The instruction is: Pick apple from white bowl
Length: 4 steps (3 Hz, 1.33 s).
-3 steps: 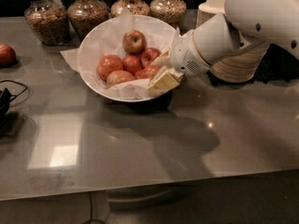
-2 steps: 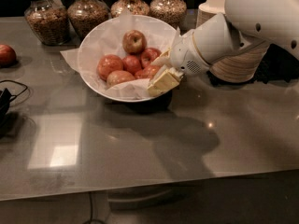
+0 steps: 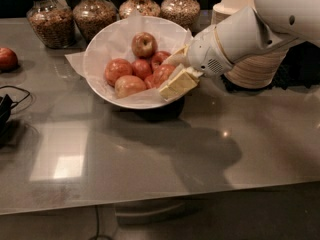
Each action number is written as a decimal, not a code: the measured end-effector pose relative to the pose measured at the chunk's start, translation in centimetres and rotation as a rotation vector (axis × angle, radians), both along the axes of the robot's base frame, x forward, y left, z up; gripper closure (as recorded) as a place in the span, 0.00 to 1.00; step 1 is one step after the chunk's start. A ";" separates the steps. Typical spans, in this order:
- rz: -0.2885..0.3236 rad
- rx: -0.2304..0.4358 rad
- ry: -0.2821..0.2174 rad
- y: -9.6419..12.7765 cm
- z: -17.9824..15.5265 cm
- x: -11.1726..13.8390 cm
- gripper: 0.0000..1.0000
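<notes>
The hand has risen slightly since a second ago: it is hanging closed by the apple (image 3: 159,74) at the white bowl's (image 3: 100,46) right rim, likely risking a lower finger catching that rim and tipping it.

Four glass jars stand in a row along the back of the grey glossy surface (image 3: 150,154): the first jar (image 3: 49,21) and second jar (image 3: 95,14) at the left, the third jar (image 3: 140,1) and fourth jar (image 3: 182,6) further right, all filled with brownish grains or nuts. A lone red apple (image 3: 7,59) lies at the far left edge. Nearer, a black cable (image 3: 12,90) loops beside a dark object (image 3: 4,115). A stack of beige paper bowls (image 3: 257,66) stands at the right, just behind the claw (image 3: 169,76). A pale light patch (image 3: 55,156) reflects at front left
</notes>
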<state>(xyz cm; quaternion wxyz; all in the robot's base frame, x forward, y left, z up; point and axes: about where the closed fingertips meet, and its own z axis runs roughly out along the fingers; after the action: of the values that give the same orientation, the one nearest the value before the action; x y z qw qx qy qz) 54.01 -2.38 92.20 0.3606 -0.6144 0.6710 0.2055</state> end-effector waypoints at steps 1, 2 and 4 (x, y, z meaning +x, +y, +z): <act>0.053 0.083 -0.054 0.2 4.0 -0.7 1.00; 0.105 0.184 -0.089 0.3 7.5 -1.4 1.00; 0.222 0.226 -0.008 0.4 8.0 -5.5 1.00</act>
<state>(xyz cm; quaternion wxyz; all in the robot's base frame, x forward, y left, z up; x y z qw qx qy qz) 48.53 -1.97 100.23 0.4053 -0.6412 0.5699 0.3158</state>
